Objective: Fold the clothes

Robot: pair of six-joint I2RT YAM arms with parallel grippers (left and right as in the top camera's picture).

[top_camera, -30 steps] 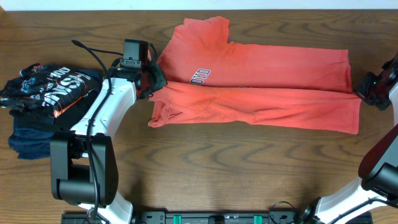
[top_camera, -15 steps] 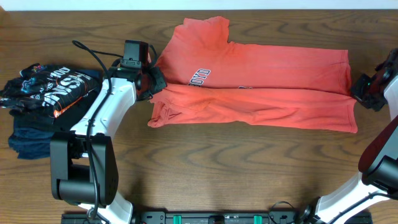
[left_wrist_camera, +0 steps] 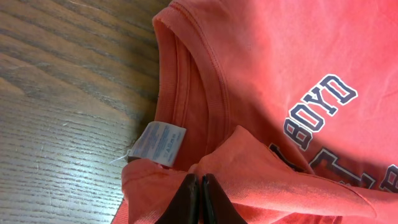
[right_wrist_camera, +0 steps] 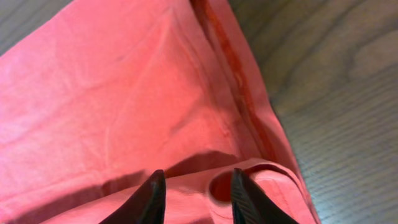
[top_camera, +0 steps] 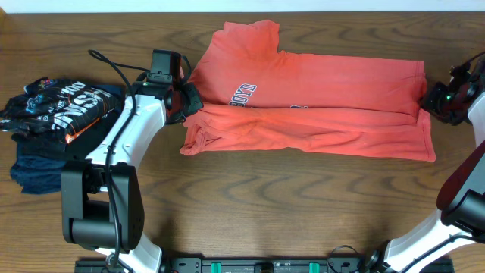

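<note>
- Looks like a robot lab bench, not a home
- Wood-grain table (top_camera: 250,197) w/ my left arm (top_camera: 127,125) & right arm (top_camera: 462,205) standing at its near edge
- Black mounting rail (top_camera: 250,265) w/ green fittings btwn the bases
- Plain white wall strip (top_camera: 341,4) behind

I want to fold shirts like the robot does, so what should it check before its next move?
1. Left gripper holds the orange T-shirt by the collar: ok, shut on the cloth.
2. Right gripper is free at the hem: looks ok, its fingers are apart.
3. Near long side is folded over the shirt: ok, it covers part of the lettering.
4. Fold lies smooth: not ok, it is wrinkled and bunched at the collar end.
5. Dark folded pile is out of the way: ok, it sits apart from the shirt.
</note>
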